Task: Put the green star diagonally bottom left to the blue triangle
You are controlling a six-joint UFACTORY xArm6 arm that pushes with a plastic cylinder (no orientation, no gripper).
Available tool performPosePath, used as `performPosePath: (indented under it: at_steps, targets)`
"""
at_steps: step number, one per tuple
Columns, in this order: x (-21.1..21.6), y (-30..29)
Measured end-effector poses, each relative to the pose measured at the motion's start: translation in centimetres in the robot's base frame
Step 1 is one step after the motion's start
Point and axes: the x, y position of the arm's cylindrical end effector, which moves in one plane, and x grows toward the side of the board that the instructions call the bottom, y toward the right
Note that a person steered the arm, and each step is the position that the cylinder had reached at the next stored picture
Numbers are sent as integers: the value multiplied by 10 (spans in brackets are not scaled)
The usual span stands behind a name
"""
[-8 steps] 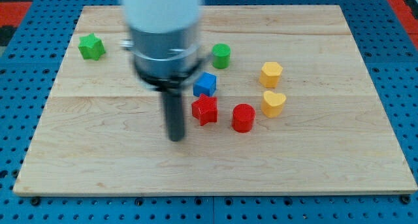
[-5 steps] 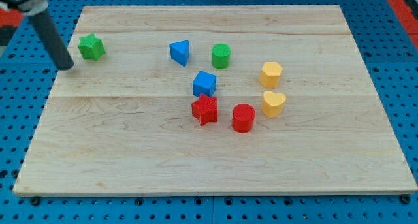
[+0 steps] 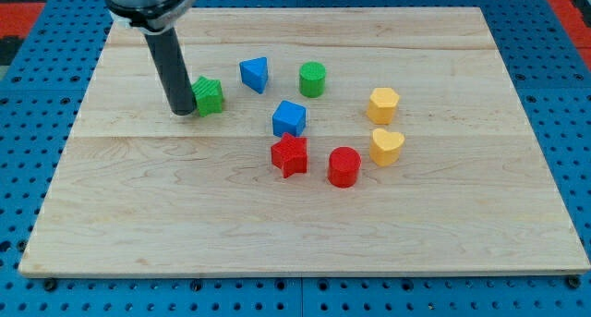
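The green star (image 3: 210, 95) lies on the wooden board (image 3: 305, 234), down and to the left of the blue triangle (image 3: 255, 74), a short gap between them. My tip (image 3: 182, 111) is at the star's left side, touching or nearly touching it. The dark rod rises from there toward the view's top left.
A green cylinder (image 3: 313, 79) stands right of the triangle. A blue cube (image 3: 289, 118), a red star (image 3: 289, 155) and a red cylinder (image 3: 343, 166) sit mid-board. A yellow hexagon (image 3: 383, 105) and a yellow heart (image 3: 386, 145) lie to the right.
The green star has slid from the board's top left corner to the right and slightly down, close to the blue triangle. My tip moved right with it, staying on its left.
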Motion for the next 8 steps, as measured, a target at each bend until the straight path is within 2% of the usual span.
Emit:
performPosePath:
  at_steps: [1, 2, 3, 4, 5, 6, 8]
  targets:
    - [-49, -47]
    - [-56, -3]
    - [-20, 37]
    - [-10, 38]
    - [-72, 3]
    - [-117, 27]
    - [-58, 46]
